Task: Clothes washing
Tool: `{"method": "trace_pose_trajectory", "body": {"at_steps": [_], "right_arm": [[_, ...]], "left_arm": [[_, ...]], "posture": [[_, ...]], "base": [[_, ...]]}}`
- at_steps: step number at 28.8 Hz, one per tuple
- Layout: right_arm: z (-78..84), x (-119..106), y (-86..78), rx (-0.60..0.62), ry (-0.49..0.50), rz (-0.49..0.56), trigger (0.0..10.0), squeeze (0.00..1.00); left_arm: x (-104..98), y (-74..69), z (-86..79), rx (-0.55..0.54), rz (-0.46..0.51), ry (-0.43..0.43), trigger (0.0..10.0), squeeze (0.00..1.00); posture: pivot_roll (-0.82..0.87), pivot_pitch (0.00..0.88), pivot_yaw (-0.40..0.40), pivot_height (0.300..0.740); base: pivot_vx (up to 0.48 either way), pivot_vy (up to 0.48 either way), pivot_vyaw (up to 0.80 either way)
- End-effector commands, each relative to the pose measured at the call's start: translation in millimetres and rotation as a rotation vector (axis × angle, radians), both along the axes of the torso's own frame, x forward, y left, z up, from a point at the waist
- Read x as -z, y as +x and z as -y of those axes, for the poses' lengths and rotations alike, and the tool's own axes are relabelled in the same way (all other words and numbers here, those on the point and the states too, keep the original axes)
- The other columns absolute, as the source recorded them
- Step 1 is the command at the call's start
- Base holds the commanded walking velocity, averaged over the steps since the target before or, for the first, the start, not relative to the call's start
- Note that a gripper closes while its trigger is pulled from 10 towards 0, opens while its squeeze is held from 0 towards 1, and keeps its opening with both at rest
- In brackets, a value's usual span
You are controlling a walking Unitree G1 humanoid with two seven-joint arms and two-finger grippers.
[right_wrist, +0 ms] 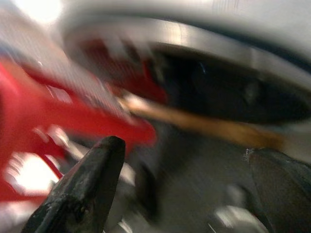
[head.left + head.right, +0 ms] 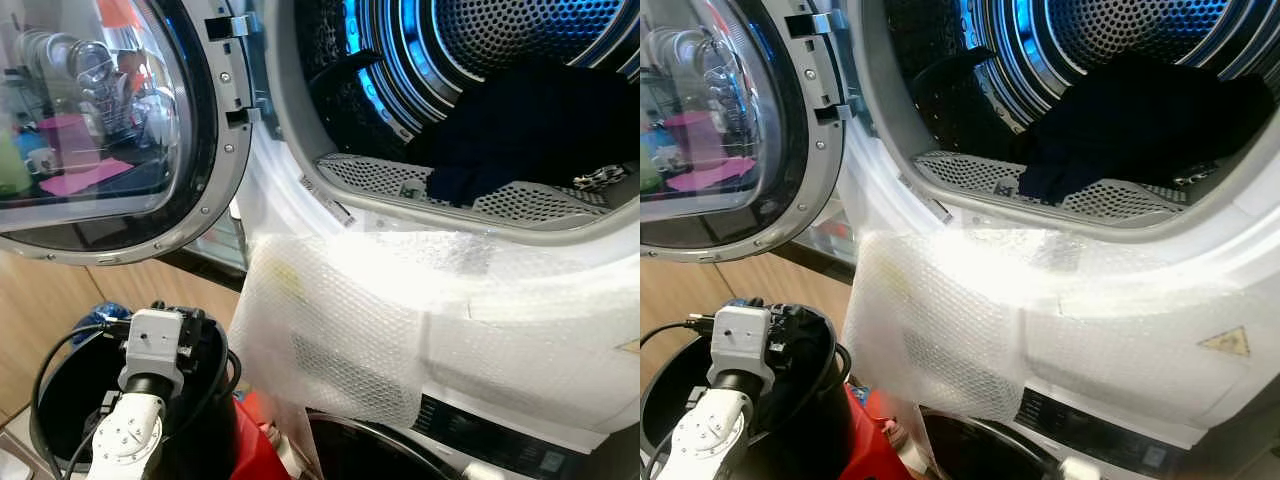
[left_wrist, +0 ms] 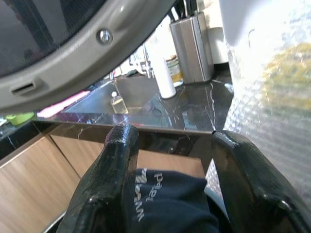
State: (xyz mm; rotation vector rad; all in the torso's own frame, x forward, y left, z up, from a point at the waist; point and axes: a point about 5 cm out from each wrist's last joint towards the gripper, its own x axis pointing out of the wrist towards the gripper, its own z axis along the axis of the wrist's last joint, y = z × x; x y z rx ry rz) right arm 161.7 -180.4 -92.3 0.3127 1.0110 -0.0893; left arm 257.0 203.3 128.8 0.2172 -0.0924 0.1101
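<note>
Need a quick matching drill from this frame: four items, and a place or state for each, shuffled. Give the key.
Items:
1. dark clothes
2. washer door
3. left gripper
4. bubble wrap

Places/states:
A. swung open to the left
B. draped over the machine front below the opening
C. lying inside the drum
D. open and empty

Pairs: 1-C, 2-A, 3-D, 4-B
</note>
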Motion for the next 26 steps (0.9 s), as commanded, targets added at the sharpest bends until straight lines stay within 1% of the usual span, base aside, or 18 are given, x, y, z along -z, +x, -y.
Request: {"method": "trace_pose_trajectory", "body": {"at_steps": [1,2,3,6,9,10,12,13,15,17,18,19,22,23,24,26], "right_arm": [[0.0,1,1.0,-0.04,-0.097,-0.032,10.0,0.0],[-0.4,2,-0.9,-0.065,-0.133,-0.044,10.0,0.0],[-1.2,3,-2.2,-0.065,-0.144,-0.05,10.0,0.0],[-4.2,4,-2.5,-0.023,-0.15,-0.061,10.0,0.0],[-8.1,4,-0.2,-0.026,-0.152,-0.058,10.0,0.0],[-9.9,4,-0.3,-0.054,-0.166,-0.062,10.0,0.0],[-10.3,4,-0.1,-0.067,-0.173,-0.06,10.0,0.0],[-10.4,4,-0.4,-0.087,-0.179,-0.062,10.0,0.0],[-10.5,4,-1.0,-0.086,-0.183,-0.068,10.0,0.0],[-10.3,5,-2.3,-0.099,-0.194,-0.074,10.0,0.0],[-10.7,5,-2.9,-0.116,-0.199,-0.076,10.0,0.0],[-11.7,6,-3.9,-0.142,-0.204,-0.077,10.0,0.0],[-13.4,6,-3.5,-0.148,-0.202,-0.069,10.0,0.0],[-14.1,5,-2.9,-0.146,-0.199,-0.064,10.0,0.0],[-15.1,5,-2.3,-0.149,-0.198,-0.059,10.0,0.0],[-16.9,5,-2.4,-0.162,-0.199,-0.056,10.0,0.0]], "left_arm": [[-7,-2.0,-10.2,-0.039,0.012,0.013,10.0,0.0],[-9,-2.1,-11.7,-0.043,0.016,0.014,10.0,0.0],[-12,-2.3,-13.5,-0.051,0.022,0.011,10.0,0.0],[-19,-4.0,-17.2,-0.066,0.032,0.005,10.0,0.0],[-22,-7.0,-21.5,-0.106,0.025,-0.009,10.0,0.0],[-20,-10.4,-28.0,-0.175,-0.006,-0.061,10.0,0.0],[-16,-12.6,-32.4,-0.222,-0.04,-0.115,10.0,0.0],[-11,-14.7,-37.9,-0.27,-0.08,-0.173,10.0,0.0],[-8,-15.9,-42.2,-0.305,-0.109,-0.21,10.0,0.0],[-1,-16.2,-43.7,-0.308,-0.167,-0.248,10.0,0.0],[3,-16.9,-44.5,-0.316,-0.188,-0.271,10.0,0.6],[11,-18.8,-44.4,-0.319,-0.241,-0.335,10.0,1.0],[17,-22.5,-44.3,-0.329,-0.272,-0.37,10.0,1.0],[19,-23.7,-43.4,-0.334,-0.279,-0.399,10.0,1.0],[21,-25.4,-43.3,-0.35,-0.281,-0.442,10.0,1.0],[25,-28.3,-42.4,-0.385,-0.292,-0.57,10.0,1.0]], "posture": [[0.07,0.0,0.106,0.74],[0.07,0.0,0.108,0.74],[0.07,0.0,0.112,0.74],[0.08,0.0,0.119,0.74],[0.08,0.0,0.12,0.74],[0.09,0.002,0.121,0.74],[0.09,0.002,0.121,0.74],[0.1,0.009,0.121,0.74],[0.1,0.01,0.119,0.74],[0.1,0.013,0.119,0.74],[0.1,0.014,0.121,0.74],[0.1,0.013,0.123,0.74],[0.1,0.015,0.125,0.74],[0.1,0.015,0.125,0.74],[0.09,0.013,0.126,0.74],[0.1,0.01,0.125,0.74]], "base": [[0.0,0.0,0.0],[0.0,0.0,0.0],[0.0,0.0,0.0],[0.0,0.0,0.0],[0.0,0.0,0.0],[0.0,0.0,0.0],[0.0,0.0,0.0],[0.0,0.0,0.0],[0.0,0.0,0.0],[0.0,0.0,0.0],[0.0,0.0,0.0],[0.0,0.0,0.0],[0.0,0.0,0.0],[0.0,0.0,0.0],[0.0,0.0,0.0],[0.0,0.0,0.0]]}}
